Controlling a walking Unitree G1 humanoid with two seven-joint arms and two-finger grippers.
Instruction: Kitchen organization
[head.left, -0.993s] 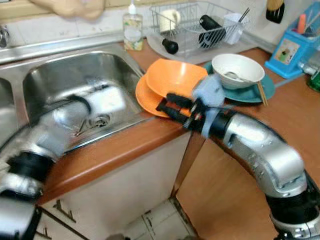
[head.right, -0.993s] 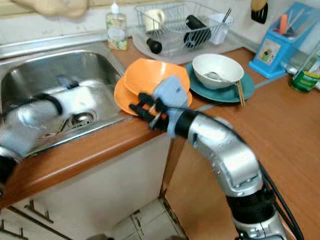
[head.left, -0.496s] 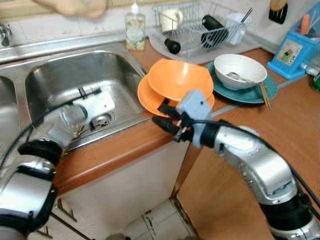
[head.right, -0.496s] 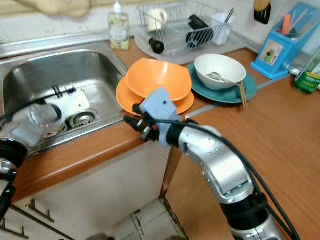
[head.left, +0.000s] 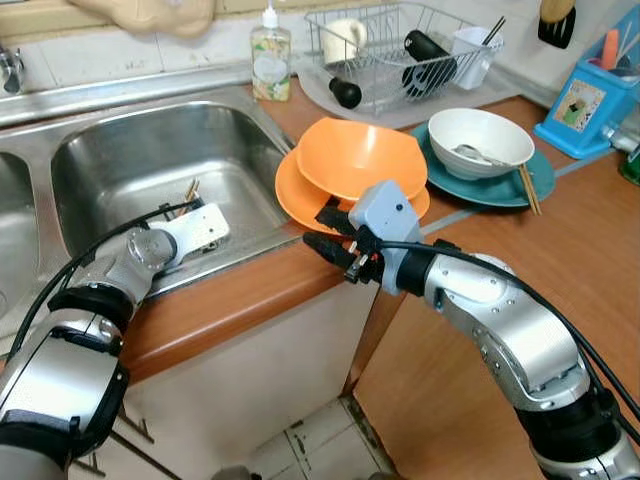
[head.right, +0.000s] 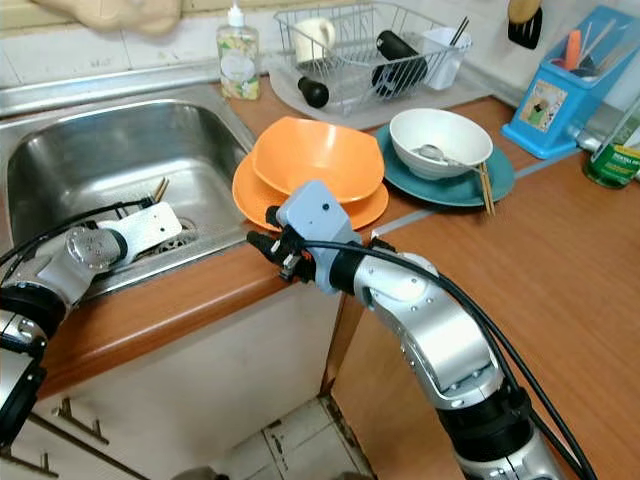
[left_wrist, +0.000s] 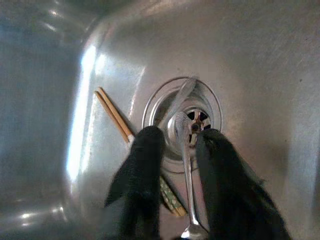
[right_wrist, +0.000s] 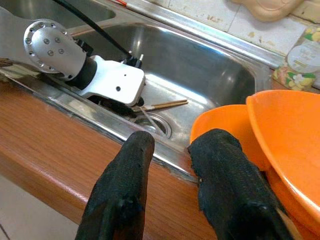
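Steel sink basin (head.left: 120, 160), your left gripper (left_wrist: 177, 142) spread astride a metal spoon (left_wrist: 186, 170) at the drain, right gripper (right_wrist: 170, 150) parted beside the orange plastic bowl (head.left: 360, 155).

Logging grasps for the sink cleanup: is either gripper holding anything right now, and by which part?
Nothing is held. The left gripper is open in the sink, its fingers straddling the handle of the spoon over the drain. The right gripper is open, empty, beside the orange plate.

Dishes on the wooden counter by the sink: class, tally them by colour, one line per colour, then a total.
Orange: 2, bowl on plate
White: 1, bowl
Teal: 1, plate
Total: 4
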